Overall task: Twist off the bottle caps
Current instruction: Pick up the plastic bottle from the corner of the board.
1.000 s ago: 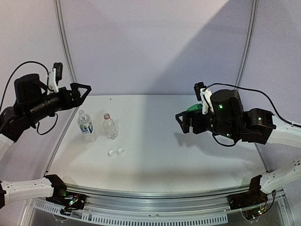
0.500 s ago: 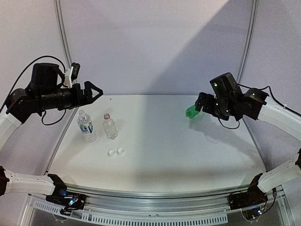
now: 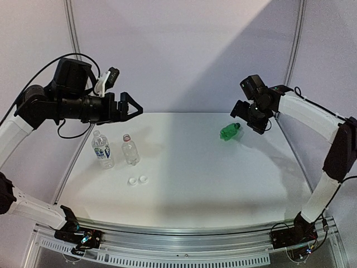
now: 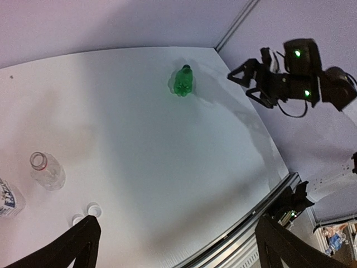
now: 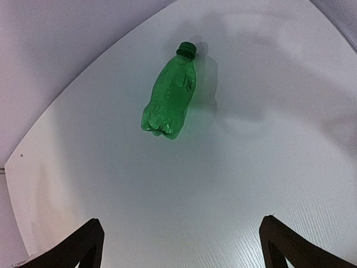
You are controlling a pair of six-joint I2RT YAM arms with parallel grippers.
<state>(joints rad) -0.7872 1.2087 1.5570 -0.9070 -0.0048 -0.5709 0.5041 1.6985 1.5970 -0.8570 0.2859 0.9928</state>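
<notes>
The green bottle (image 3: 228,132) lies on its side at the far right of the table, its green cap (image 3: 237,126) still on. It also shows in the right wrist view (image 5: 169,100), with its cap (image 5: 187,49), and in the left wrist view (image 4: 182,82). The labelled bottle (image 3: 102,149) and the shorter unlabelled bottle (image 3: 129,149) stand at the left, both open. Two white caps (image 3: 133,181) (image 3: 143,178) lie in front of them. My right gripper (image 3: 248,117) (image 5: 181,229) is open and empty, raised beside the green bottle. My left gripper (image 3: 134,107) (image 4: 175,234) is open and empty, high above the left bottles.
The table's curved metal front rail (image 3: 184,231) runs along the near edge. White walls with corner posts (image 3: 75,61) close the back and sides. The right arm (image 3: 312,117) stretches along the right side.
Both arms have reached out. The left gripper moved right. The right gripper swung back to the far right, uncovering the green bottle. Bottles and caps have not moved.
</notes>
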